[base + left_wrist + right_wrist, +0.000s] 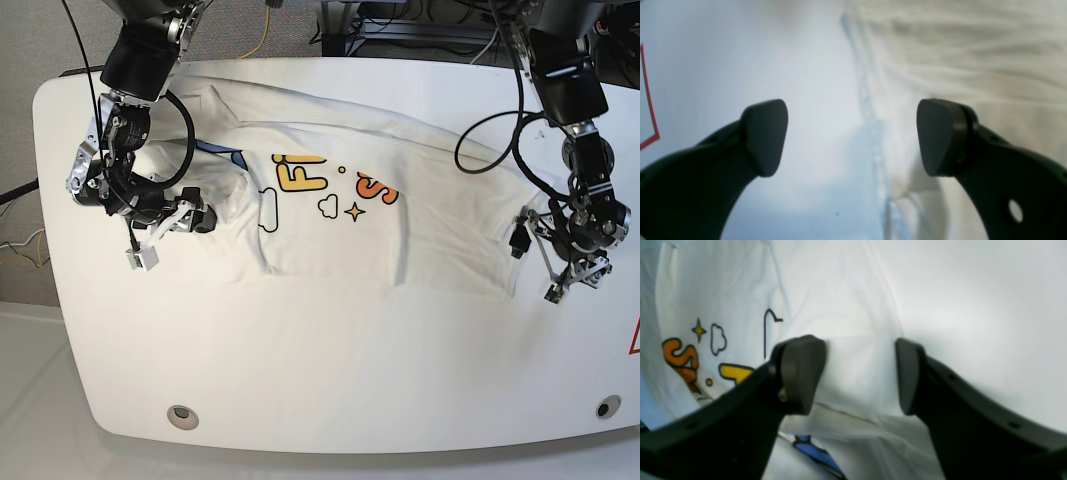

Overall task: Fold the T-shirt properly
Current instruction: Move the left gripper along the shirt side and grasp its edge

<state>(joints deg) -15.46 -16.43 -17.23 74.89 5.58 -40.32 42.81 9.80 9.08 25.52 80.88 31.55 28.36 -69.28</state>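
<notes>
- Dark curved fingers [765, 136] of the left hand [851, 136] fill the bottom of the left wrist view, spread wide with nothing between them; one finger hangs over bare table [740, 66], the other over white cloth.
- Between those fingers runs the edge of the T-shirt [973, 50], blurred, with wrinkled cloth on one side and smooth table on the other.
- A red line [648, 100] marks the table at the far edge of that view.
- In the right wrist view the right hand [860, 376] stands about half open over a raised fold of the T-shirt [853, 306]; cloth fills the gap between its fingers [801, 373], but whether the fingers press on it cannot be told.
- Beside that hand the print shows: an orange letter, a yellow shape, a small star, a cloud outline and a patch of blue lower down.
- From the base view the T-shirt [440, 230] lies spread across the white table [320, 380], print side up, its lower part doubled over into a straight fold.
- The right hand [195, 218] sits at the shirt's end on that view's left, well above the table.
- The left hand [578, 262] is at the opposite end, just off the shirt's edge.
</notes>
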